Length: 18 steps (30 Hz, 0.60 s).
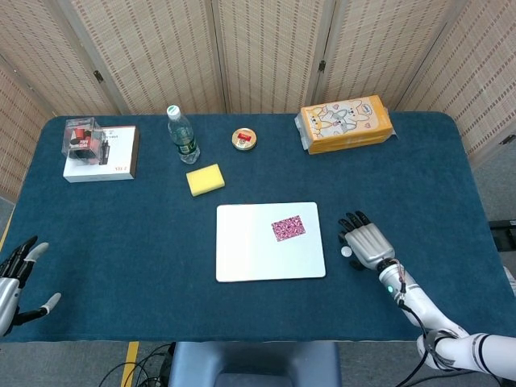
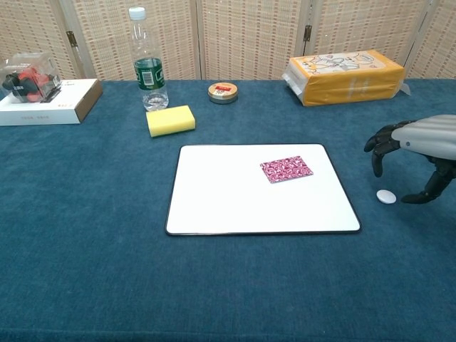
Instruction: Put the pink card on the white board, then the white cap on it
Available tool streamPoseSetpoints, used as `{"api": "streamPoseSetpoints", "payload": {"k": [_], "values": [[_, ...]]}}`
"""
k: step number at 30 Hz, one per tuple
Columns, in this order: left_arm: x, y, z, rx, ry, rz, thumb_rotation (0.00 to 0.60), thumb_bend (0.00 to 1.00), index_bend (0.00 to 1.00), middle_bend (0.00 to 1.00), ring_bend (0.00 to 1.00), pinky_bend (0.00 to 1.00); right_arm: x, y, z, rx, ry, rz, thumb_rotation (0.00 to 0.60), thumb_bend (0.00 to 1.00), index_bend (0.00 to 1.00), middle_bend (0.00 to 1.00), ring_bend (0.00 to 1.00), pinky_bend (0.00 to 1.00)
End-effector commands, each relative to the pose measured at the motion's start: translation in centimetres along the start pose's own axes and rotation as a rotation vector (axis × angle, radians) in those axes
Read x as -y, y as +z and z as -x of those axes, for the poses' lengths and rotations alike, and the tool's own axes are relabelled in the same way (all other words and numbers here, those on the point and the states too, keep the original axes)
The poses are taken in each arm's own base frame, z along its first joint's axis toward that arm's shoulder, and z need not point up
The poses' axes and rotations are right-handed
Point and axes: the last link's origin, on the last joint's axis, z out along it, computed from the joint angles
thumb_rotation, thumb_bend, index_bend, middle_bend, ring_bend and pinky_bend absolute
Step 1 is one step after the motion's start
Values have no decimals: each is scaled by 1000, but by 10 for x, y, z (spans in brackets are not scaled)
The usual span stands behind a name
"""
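White plastic, the white cap [image 2: 385, 196] lies on the blue cloth at the chest view's right, the right hand [image 2: 417, 149] hovering just above with fingers spread, empty, seemingly poised to pick it. The left hand [image 1: 16, 274] waits open at lower left. Further back, mid-frame, the pink card [image 2: 286, 169] rests on the white board [image 2: 235, 199].

Right hand [image 1: 367, 242]: lower right of the head view, palm down above the bench, fingers [image 2: 377, 144] spread and curved downward, holding nothing; forearm runs to the lower right corner. Left hand [image 1: 14, 274]: lower left edge, fingers apart, empty.
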Motion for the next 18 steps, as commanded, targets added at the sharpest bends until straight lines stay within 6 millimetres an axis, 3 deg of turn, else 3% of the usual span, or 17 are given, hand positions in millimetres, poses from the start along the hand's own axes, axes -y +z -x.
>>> {"api": "streamPoseSetpoints", "payload": {"k": [1, 18], "values": [[1, 0, 0, 0, -1, -1, 600, 294, 0, 0, 54, 199, 1, 3, 3, 7, -9, 0, 600, 163, 406, 139, 0, 0], [1, 1, 1, 9, 6, -2, 600, 293, 0, 0, 54, 200, -3, 9, 10, 36, -19, 20, 600, 164, 406, 139, 0, 0]]}}
